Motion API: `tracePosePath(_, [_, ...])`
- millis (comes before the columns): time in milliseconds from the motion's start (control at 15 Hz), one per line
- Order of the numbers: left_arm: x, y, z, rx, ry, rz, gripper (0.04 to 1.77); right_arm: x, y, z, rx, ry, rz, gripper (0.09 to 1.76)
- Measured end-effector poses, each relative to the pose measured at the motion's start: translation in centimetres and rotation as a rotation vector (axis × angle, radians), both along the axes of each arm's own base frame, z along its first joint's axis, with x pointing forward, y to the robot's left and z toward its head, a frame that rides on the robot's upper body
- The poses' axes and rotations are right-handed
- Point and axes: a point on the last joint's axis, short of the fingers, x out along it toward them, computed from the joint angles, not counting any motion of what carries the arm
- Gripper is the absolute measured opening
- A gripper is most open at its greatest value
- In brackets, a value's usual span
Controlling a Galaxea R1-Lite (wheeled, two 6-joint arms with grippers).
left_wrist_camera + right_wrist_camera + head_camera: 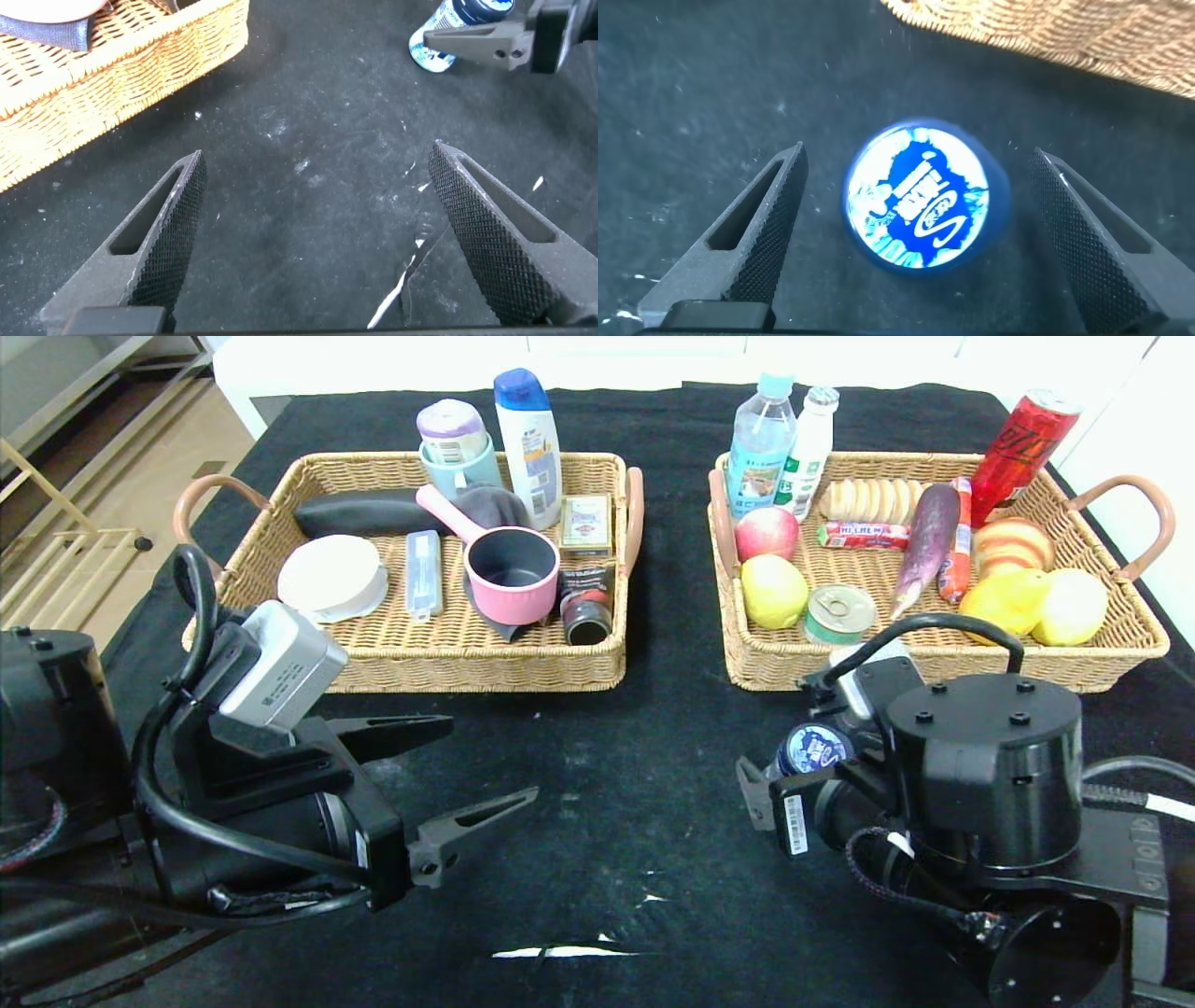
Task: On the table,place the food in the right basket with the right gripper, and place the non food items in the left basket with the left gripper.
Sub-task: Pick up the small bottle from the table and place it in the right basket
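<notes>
The small dark blue jar [810,749] stands on the black table [635,784] in front of the right basket [934,670]. My right gripper [917,152] is open, with one jaw on each side of the jar's blue-and-white cap [920,207] and not touching it. The green tin [840,613] lies in the right basket. My left gripper [493,756] is open and empty over bare table in front of the left basket [467,665]. The pink saucepan [512,574], the grey cloth [490,509] under it and the translucent case [424,572] lie in the left basket.
The left basket also holds a shampoo bottle [528,443], a white bowl [331,577] and a dark can [586,607]. The right basket holds fruit [773,590], bottles [761,443] and a red can [1022,443]. A white tear [560,950] marks the cloth near the front.
</notes>
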Motion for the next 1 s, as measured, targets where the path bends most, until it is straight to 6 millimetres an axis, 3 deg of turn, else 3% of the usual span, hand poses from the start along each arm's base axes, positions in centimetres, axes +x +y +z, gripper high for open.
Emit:
tracePosePath(467, [-0.01,0.00,-0.09,0.003,0.004,-0.001,1.72,0.21,0.19,-0.42,-0.007,0.008,-0.001,1.71])
tracePosePath(800, [-0.05,-0.01,-0.22,0.006,0.007,-0.003,1.72,0.26,0.23,-0.61,-0.014,0.012,-0.003,0.96])
tracePosePath(1000, [-0.06,-0.02,-0.25,0.009,0.004,-0.005,1.72,0.30,0.25,-0.65,-0.015,0.012,-0.003,0.88])
